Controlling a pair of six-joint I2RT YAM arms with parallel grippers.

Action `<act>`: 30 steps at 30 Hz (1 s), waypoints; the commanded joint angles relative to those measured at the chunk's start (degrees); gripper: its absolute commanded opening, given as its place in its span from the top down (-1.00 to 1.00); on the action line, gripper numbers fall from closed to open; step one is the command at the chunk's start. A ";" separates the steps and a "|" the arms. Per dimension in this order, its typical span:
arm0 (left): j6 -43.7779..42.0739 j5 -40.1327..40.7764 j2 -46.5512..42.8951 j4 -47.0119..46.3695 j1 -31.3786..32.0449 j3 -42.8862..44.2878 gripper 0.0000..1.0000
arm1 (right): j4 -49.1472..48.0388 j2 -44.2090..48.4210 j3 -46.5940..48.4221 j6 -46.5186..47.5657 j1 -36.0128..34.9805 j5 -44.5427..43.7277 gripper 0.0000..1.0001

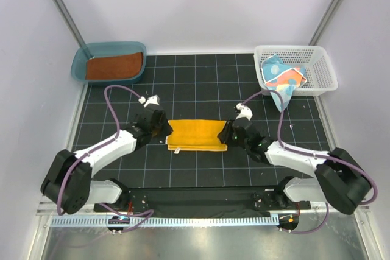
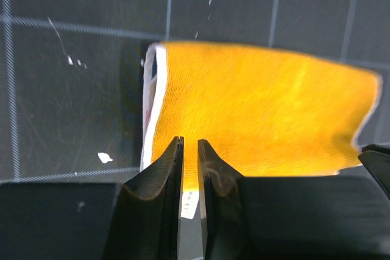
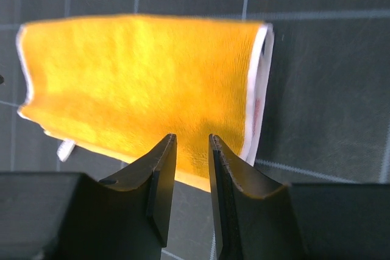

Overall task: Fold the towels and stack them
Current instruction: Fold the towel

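A yellow-orange towel [image 1: 195, 135] with a white edge lies folded in a flat band on the black grid mat. It also shows in the left wrist view [image 2: 262, 108] and the right wrist view [image 3: 140, 77]. My left gripper [image 1: 163, 131] is at its left end, jaws a narrow gap apart [image 2: 189, 144], nothing between them. My right gripper [image 1: 226, 133] is at its right end, slightly open [image 3: 192, 139] and empty. A rust-brown towel [image 1: 114, 65] lies in the teal tub [image 1: 79, 65]. A teal spotted towel [image 1: 283, 77] hangs out of the white basket [image 1: 323, 68].
The tub stands at the back left corner and the basket at the back right. A small white tag [image 2: 189, 204] sticks out from the yellow towel's near edge. Metal frame posts rise at both back corners.
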State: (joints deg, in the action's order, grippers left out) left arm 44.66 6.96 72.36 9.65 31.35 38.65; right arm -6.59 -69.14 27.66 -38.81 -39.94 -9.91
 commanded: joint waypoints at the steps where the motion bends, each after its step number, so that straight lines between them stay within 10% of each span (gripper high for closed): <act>1: 0.68 -1.34 2.87 -0.07 1.52 -0.94 0.65 | -6.40 -3.71 -1.90 -3.64 -1.71 -0.46 0.31; 16: 1.21 -0.37 4.73 2.56 2.13 -4.56 0.76 | -8.19 -3.99 -8.94 -7.69 -2.16 -1.60 0.32; 30: -2.38 -1.14 1.38 12.51 -0.41 5.82 -0.10 | 0.09 -0.11 -3.32 -6.02 -2.16 -2.39 0.27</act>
State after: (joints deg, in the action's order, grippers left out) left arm 44.56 9.06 73.17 21.32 32.14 43.20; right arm -7.51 -69.87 21.82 -45.71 -41.89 -10.85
